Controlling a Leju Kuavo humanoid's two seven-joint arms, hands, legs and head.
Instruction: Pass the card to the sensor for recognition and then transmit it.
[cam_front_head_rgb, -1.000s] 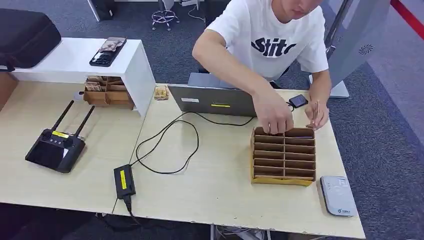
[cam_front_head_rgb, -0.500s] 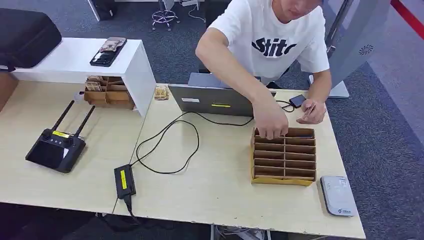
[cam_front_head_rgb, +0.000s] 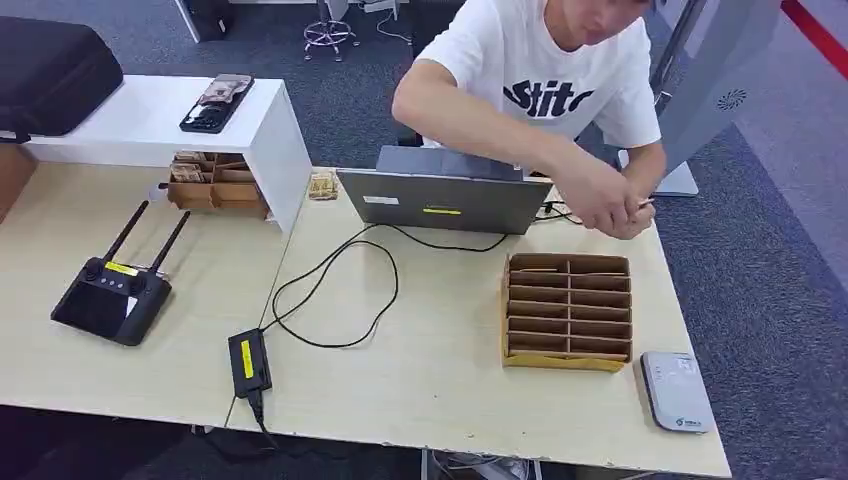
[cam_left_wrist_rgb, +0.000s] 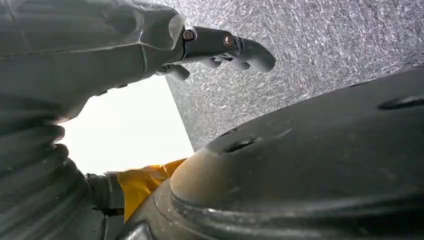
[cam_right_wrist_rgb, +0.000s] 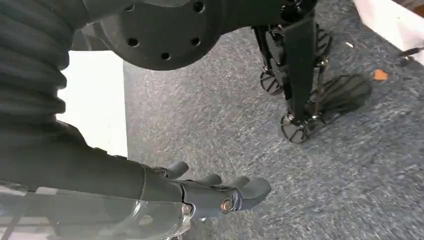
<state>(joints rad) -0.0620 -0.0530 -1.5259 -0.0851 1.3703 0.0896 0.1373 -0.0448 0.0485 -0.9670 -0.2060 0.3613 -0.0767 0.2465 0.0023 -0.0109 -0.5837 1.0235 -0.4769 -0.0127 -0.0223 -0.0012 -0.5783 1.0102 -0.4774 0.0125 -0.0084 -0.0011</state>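
We find the left hand (cam_left_wrist_rgb: 220, 50) hanging over grey carpet, its fingers (cam_left_wrist_rgb: 252, 52) loosely extended and apart, with nothing held. The right hand (cam_right_wrist_rgb: 215, 192) likewise hangs above the carpet, its fingers (cam_right_wrist_rgb: 250, 190) spread slightly and empty.

From the head view we note a pale wooden table (cam_front_head_rgb: 430, 380) with a cardboard organizer (cam_front_head_rgb: 568, 310) divided into two columns of slots, standing near the table's right end. A thin card-like strip lies in its top left slot; we cannot tell whether it is the card. Just beside the organizer, at the table's near right corner, lies a white card reader (cam_front_head_rgb: 676, 390).

A person in a white T-shirt (cam_front_head_rgb: 545, 75) leans over the far edge, both of the person's hands (cam_front_head_rgb: 605, 200) together above the table behind the organizer, right of a grey laptop (cam_front_head_rgb: 440, 195). They appear to hold a small thin item; we cannot confirm it is a card.

A black cable (cam_front_head_rgb: 330, 290) runs from the laptop area to a black power adapter (cam_front_head_rgb: 248, 362). A black remote controller (cam_front_head_rgb: 108, 300) with two antennas lies on the left. A white shelf (cam_front_head_rgb: 160, 115) carries a phone (cam_front_head_rgb: 215, 103).
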